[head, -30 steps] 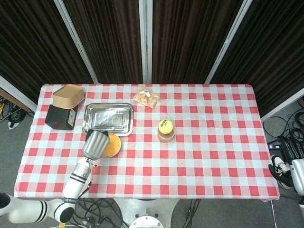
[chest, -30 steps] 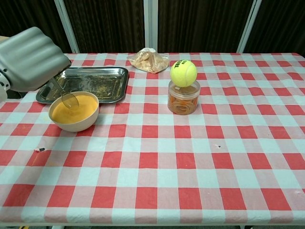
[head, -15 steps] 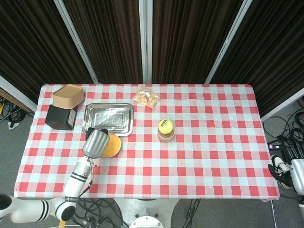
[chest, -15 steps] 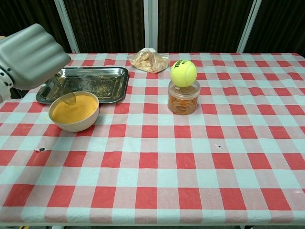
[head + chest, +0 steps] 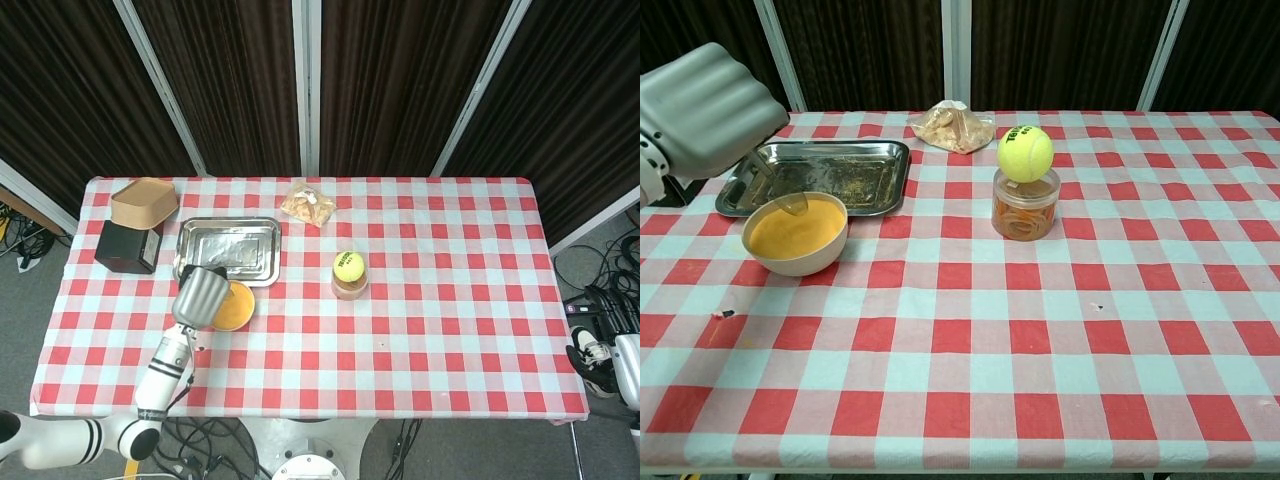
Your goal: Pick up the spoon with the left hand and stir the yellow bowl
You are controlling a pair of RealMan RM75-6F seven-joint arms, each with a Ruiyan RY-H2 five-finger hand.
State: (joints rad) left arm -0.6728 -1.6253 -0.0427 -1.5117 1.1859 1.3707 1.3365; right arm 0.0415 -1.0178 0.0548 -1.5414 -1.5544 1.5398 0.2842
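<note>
While left hand [image 5: 708, 110] hovers above yellow bowl [image 5: 796, 234], fingers clasp spoon [image 5: 786, 196], tip dipped inside.

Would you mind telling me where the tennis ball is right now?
The tennis ball sits on top of a clear jar near mid-table, right of the metal tray and in front of the snack bag.

Bowl [image 5: 795, 236] before tray [image 5: 845, 175]; ball [image 5: 1026, 153] on jar [image 5: 1025, 212].
</note>
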